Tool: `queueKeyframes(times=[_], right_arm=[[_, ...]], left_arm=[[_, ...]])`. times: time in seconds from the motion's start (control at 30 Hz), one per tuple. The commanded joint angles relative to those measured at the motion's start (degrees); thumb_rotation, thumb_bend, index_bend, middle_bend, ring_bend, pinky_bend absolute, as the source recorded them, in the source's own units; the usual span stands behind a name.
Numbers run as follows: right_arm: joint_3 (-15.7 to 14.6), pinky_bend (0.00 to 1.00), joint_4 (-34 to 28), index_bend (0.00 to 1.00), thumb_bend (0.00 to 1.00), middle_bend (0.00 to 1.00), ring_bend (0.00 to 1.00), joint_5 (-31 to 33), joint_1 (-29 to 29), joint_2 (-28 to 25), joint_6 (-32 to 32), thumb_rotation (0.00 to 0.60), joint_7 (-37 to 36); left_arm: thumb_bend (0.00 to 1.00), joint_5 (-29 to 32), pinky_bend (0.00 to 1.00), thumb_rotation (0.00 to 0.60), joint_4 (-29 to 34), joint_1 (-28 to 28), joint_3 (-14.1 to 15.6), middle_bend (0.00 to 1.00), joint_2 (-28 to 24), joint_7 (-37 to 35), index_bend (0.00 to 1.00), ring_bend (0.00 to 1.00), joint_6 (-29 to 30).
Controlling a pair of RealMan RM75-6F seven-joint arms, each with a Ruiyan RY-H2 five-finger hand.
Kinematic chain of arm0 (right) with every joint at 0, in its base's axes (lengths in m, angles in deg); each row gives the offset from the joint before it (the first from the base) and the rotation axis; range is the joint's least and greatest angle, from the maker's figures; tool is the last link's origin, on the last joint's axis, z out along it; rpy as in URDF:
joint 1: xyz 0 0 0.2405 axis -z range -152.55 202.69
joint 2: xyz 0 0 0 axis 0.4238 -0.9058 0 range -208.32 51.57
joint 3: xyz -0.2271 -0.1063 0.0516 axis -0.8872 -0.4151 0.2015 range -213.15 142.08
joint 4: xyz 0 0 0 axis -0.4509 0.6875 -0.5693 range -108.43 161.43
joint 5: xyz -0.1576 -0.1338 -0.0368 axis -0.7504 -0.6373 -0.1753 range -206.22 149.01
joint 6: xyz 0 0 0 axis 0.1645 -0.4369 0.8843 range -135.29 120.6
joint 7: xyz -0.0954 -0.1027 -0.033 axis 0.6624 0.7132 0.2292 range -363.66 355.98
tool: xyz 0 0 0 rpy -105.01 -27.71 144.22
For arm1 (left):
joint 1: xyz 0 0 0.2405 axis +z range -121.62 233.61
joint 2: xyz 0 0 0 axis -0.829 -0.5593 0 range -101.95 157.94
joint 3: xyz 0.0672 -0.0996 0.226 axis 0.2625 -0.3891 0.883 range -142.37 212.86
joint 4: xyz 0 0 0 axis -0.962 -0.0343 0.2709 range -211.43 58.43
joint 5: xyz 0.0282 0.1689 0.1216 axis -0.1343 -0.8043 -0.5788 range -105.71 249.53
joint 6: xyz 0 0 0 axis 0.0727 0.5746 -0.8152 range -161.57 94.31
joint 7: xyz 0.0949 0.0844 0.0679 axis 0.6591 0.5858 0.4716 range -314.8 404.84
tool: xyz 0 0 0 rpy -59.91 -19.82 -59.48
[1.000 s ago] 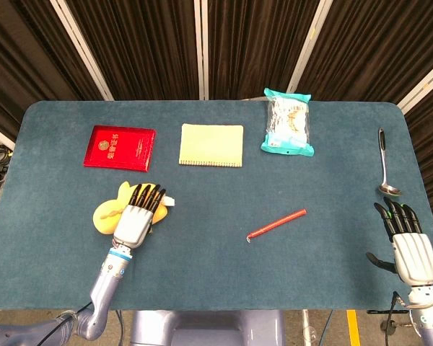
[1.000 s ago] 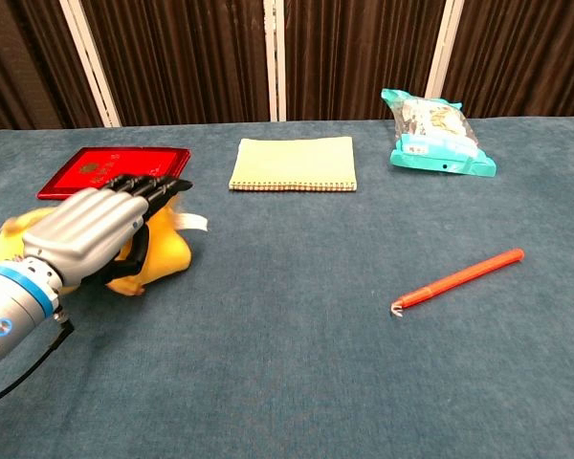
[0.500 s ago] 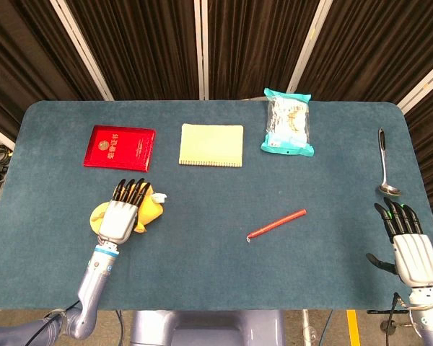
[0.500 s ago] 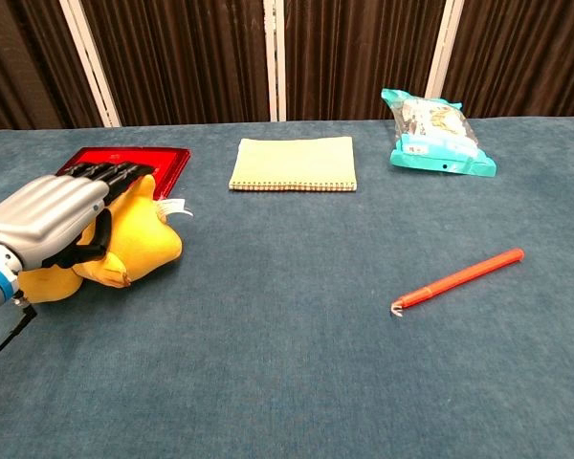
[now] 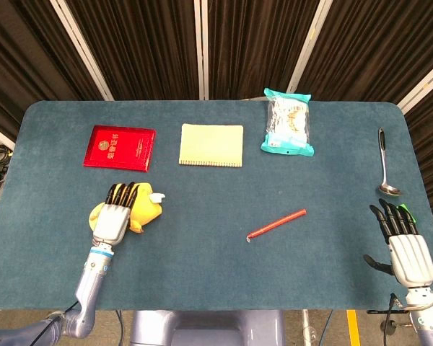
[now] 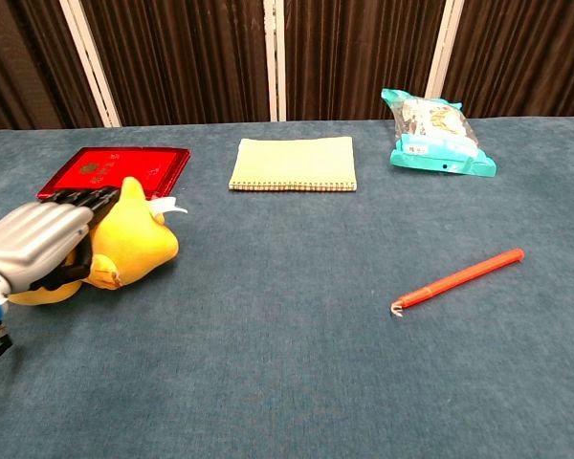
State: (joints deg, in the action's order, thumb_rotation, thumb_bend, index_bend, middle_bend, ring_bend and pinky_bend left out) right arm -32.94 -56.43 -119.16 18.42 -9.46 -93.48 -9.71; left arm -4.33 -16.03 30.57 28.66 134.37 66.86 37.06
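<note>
Robot hand on the left (image 5: 112, 222) lies palm down over a yellow plush toy (image 6: 134, 244), dark fingers draped across its top and the thumb tucked against its near side in the chest view; it rests on the toy, which sits on the blue tabletop (image 5: 216, 274) just in front of the red booklet. A small white tag (image 5: 157, 196) sticks out of the toy on the side away from the robot hand. The toy looks soft and light, likely to squash under the fingers and not to slip, so a hold around its plump middle seems safer than one on the tag or a thin edge.

At the opposite near corner, well apart from the toy, the right robot hand (image 5: 405, 244) hovers at the tabletop's edge, released, fingers straight and spread, holding nothing. It shows only in the head view.

Between the two hands, nearer the right one, an orange-red pen (image 5: 276, 224) lies at a slant with a small hook-like clip at its near end.

Farther back from the toy, the red booklet (image 5: 120, 147) with a gold emblem lies flat. Beside it, toward the middle, is a pale yellow spiral notebook (image 5: 211, 145), and beyond that a teal snack packet (image 5: 288, 122) near the far edge. A metal ladle (image 5: 385, 164) lies along the right edge, just beyond the right hand's fingertips.
</note>
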Motion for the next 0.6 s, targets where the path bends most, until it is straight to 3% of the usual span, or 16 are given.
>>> queueKeyframes(times=[0.03, 0.33, 0.6], right_arm=[[-0.1, 0.0, -0.11, 0.02, 0.08, 0.0, 0.0, -0.15, 0.0, 0.09, 0.0, 0.6, 0.31], [-0.19, 0.0, -0.19, 0.02, 0.08, 0.0, 0.0, -0.15, -0.07, 0.33, 0.2, 0.6, 0.97], [-0.16, 0.0, -0.22, 0.02, 0.08, 0.0, 0.0, -0.05, -0.05, 0.24, 0.19, 0.6, 0.79]], left_arm=[[1.0, 0.05, 0.0, 0.6, -0.72, 2.33, 1.03, 0.0, -0.93, -3.65, 0.0, 0.0, 1.34], [1.0, -2.38, 0.0, 0.6, -1.61, 4.28, 1.19, 0.0, -2.59, -9.85, 0.0, 0.0, 5.27], [1.0, -3.09, 0.0, 0.6, 0.23, 3.45, 0.42, 0.0, -2.54, -8.84, 0.0, 0.0, 5.29]])
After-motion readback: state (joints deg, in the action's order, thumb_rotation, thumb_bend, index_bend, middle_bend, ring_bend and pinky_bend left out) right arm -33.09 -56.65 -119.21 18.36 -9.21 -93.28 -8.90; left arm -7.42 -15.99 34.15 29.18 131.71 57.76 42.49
